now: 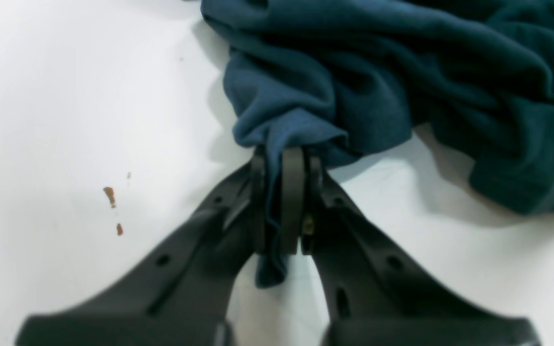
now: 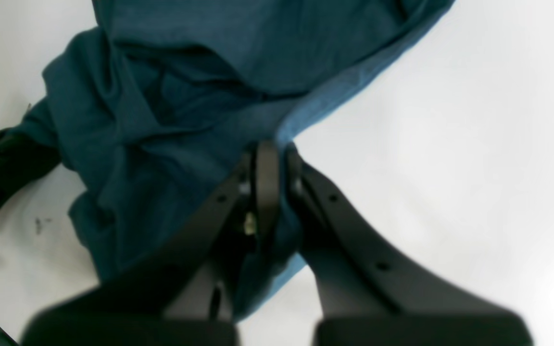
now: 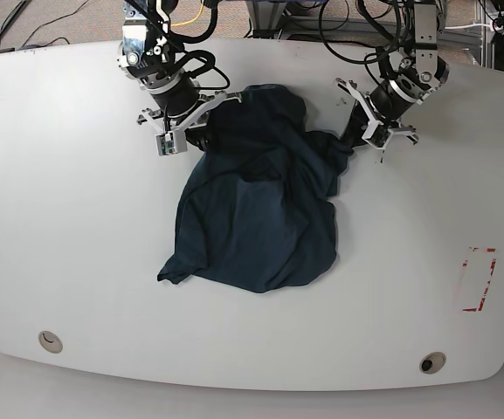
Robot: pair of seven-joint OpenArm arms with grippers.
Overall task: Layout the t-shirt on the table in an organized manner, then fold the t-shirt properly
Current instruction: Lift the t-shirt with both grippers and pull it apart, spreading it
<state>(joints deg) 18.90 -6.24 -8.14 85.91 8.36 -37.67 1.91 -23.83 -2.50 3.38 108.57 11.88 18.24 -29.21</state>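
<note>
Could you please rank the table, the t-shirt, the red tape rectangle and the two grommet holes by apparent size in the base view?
1. table
2. t-shirt
3. red tape rectangle
4. the grommet holes, which look alike, so I will not rank one above the other.

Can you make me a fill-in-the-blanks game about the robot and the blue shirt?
1. The t-shirt lies crumpled on the white ____.
2. The left end effector is ____ on the shirt's fabric.
3. A rectangle of ____ tape marks the table.
4. The shirt is gripped by ____ end effectors; the right end effector is one.

Answers: table, shut, red, two
</note>
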